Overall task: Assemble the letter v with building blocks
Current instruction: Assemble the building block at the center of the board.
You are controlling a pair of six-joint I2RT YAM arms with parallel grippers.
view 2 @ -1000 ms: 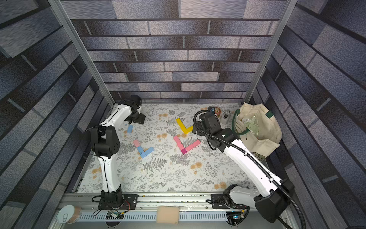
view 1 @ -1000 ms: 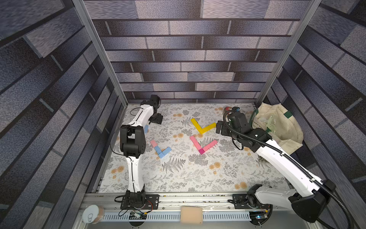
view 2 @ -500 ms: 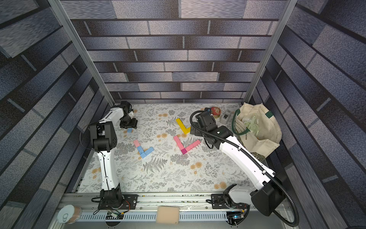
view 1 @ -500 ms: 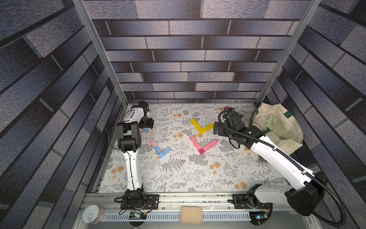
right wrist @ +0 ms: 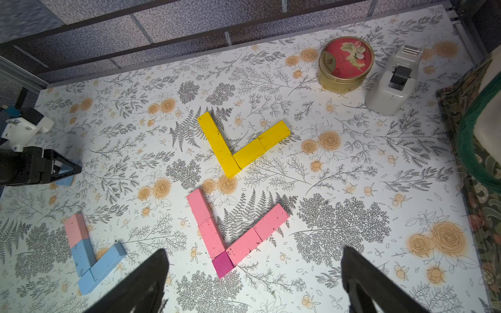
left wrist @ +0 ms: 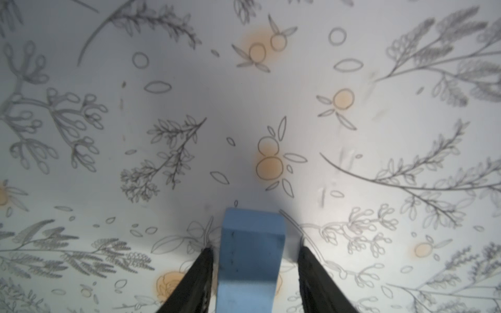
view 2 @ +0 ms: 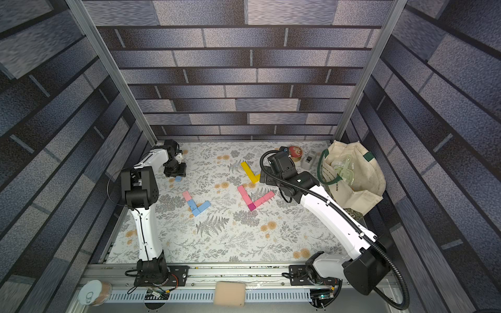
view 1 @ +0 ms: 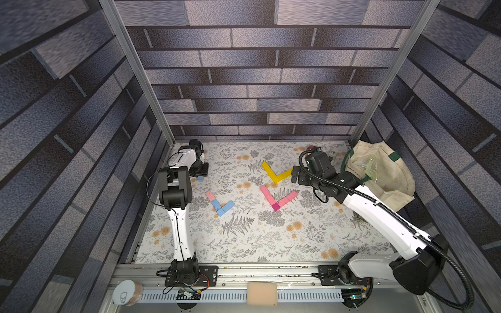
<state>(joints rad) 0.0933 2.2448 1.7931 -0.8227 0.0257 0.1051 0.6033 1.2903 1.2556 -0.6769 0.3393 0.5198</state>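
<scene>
Blue block (left wrist: 252,235): loose, flat on table (view 1: 257,241), far left, near but clear of unfinished blue-and-pink V (view 1: 217,204). Advice: centre on block, pinch long faces squarely, lift straight, extend V's short arm. Left gripper (left wrist: 254,248): astride block, jaws narrow, gap showing one side, not clamped. Past pink V (view 1: 267,193). Right gripper (right wrist: 254,252): wide, empty, beside yellow V (view 1: 271,172).

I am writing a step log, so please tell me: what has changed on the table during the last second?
The left claw moved sideways to the loose blue block and now straddles it, jaws narrowing, with a gap still showing. The right claw shifted slightly and stays open and empty. The yellow V, pink V and blue-and-pink V did not move.
</scene>
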